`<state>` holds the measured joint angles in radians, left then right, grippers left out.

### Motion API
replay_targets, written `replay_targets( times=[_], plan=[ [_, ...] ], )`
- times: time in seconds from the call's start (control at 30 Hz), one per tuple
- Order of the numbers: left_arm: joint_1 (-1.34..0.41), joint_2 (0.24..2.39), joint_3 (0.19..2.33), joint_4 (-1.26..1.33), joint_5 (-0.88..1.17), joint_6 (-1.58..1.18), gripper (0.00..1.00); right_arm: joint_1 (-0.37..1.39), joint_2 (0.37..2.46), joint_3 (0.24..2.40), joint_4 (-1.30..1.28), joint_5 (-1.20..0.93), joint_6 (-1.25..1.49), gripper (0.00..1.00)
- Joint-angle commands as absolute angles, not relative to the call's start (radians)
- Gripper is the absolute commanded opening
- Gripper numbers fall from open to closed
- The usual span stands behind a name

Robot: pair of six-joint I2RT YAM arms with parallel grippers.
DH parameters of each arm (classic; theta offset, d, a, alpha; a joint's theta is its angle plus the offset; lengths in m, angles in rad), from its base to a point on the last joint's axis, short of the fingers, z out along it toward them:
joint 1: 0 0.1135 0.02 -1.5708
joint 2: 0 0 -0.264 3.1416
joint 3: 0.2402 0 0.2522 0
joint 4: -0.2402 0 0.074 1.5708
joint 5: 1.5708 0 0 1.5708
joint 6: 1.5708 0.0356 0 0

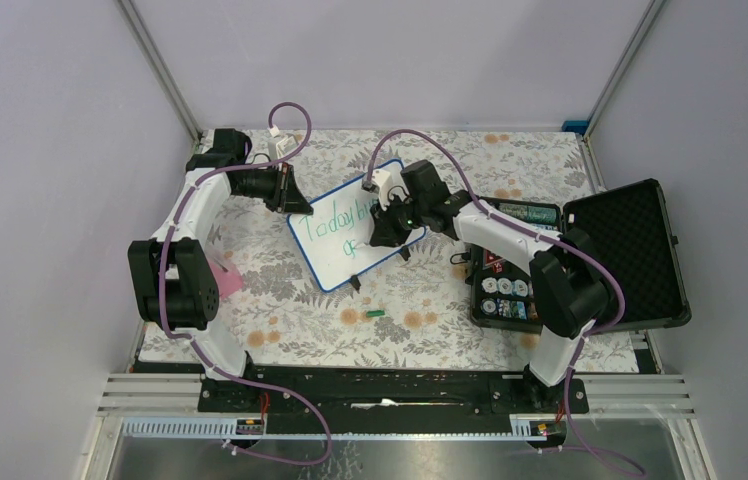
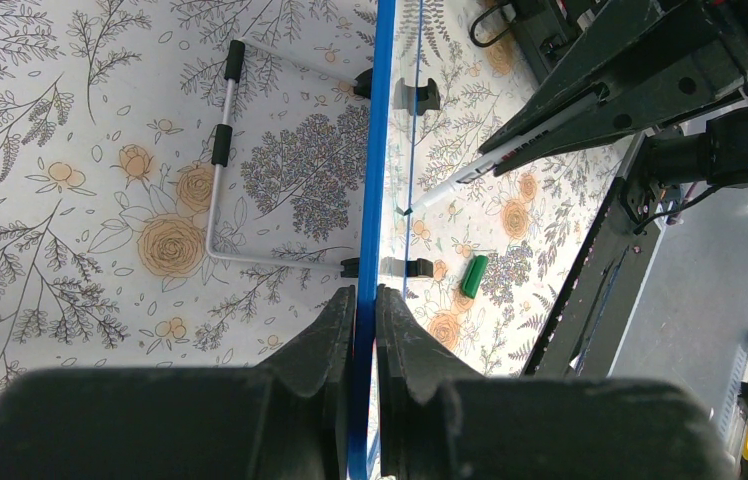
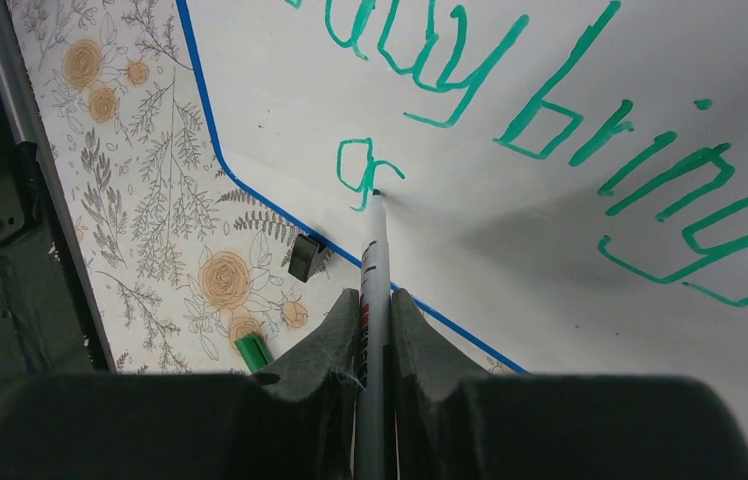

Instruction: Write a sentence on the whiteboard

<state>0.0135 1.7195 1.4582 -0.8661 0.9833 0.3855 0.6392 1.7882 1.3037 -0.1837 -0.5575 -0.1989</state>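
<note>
Bench (image 1: 290, 320) centre: our right gripper (image 3: 374, 302) pinches the marker (image 3: 374, 240), left gripper (image 2: 365, 298) the whiteboard (image 1: 328, 252); a hard stroke could topple it.

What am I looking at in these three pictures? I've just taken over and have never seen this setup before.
The machine is two robot arms, a left arm and a right arm, bolted side by side at the near edge. The wide picture comes from a fixed camera above and behind them. The other two come from a camera on each wrist, looking past its own fingers. The left gripper is clamped on the blue rim of a small whiteboard, which its wrist view sees edge-on. The right gripper holds a marker, tip on the board, at the start of a second line under the green words "Today brings". On the floral cloth lie a green marker cap and, at the right, an open black case with small items inside.
</note>
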Motion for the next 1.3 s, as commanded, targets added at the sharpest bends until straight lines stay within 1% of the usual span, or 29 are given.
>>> replay_targets(
  times=[0.0,1.27],
  plan=[
    [0.006,1.715,1.48,-0.848,0.929,0.41,0.0,0.624,1.745,1.306,-0.167,-0.508,-0.227,0.0],
    [0.006,1.717,1.485,-0.85,0.93,0.406,0.0,0.618,1.773,1.388,-0.184,-0.488,-0.226,0.0]
  ],
)
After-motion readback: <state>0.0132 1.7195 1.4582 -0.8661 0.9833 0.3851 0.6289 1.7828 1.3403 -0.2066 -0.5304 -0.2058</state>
